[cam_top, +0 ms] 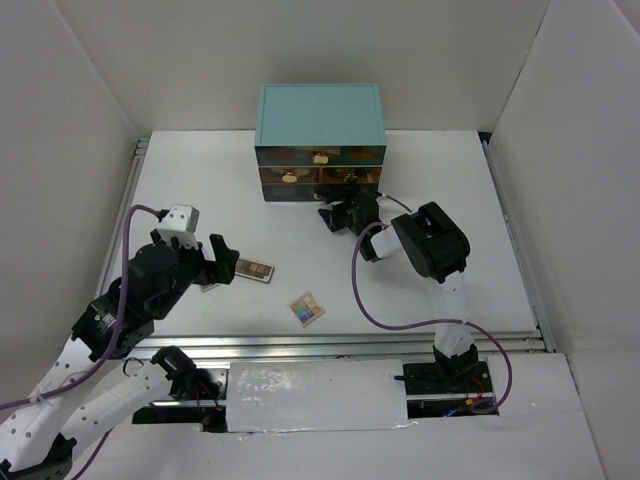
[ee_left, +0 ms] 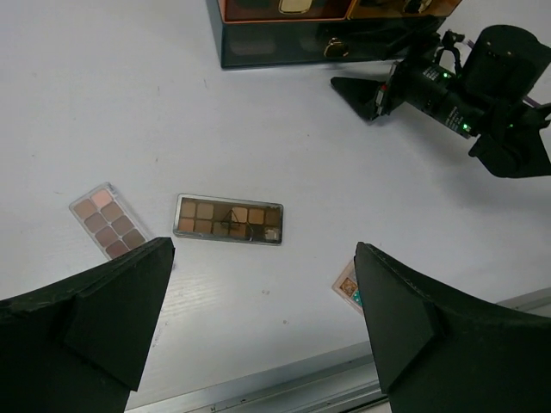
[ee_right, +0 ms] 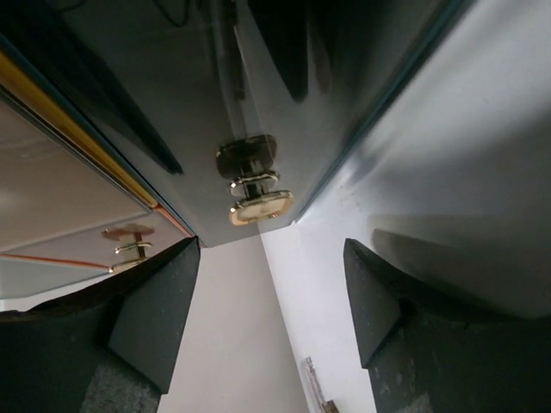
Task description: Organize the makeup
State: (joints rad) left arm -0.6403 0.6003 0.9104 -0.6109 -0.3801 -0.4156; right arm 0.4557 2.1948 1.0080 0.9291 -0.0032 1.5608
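Note:
A brown eyeshadow palette (cam_top: 255, 270) (ee_left: 228, 218) lies flat on the white table. A pink-toned palette (ee_left: 109, 220) lies to its left and a square multicolour palette (cam_top: 307, 309) (ee_left: 346, 284) to its right. My left gripper (cam_top: 222, 265) (ee_left: 263, 284) hovers open above the table just short of the brown palette, holding nothing. My right gripper (cam_top: 340, 212) (ee_right: 271, 284) is open at the front of the teal chest (cam_top: 320, 120). A gold drawer knob (ee_right: 258, 206) sits just beyond its fingertips, untouched.
The chest (ee_left: 327, 39) stands at the back centre with several small drawers; a second gold knob (ee_right: 129, 237) shows on a neighbouring drawer. White walls enclose the table on three sides. A metal rail (cam_top: 380, 340) runs along the near edge.

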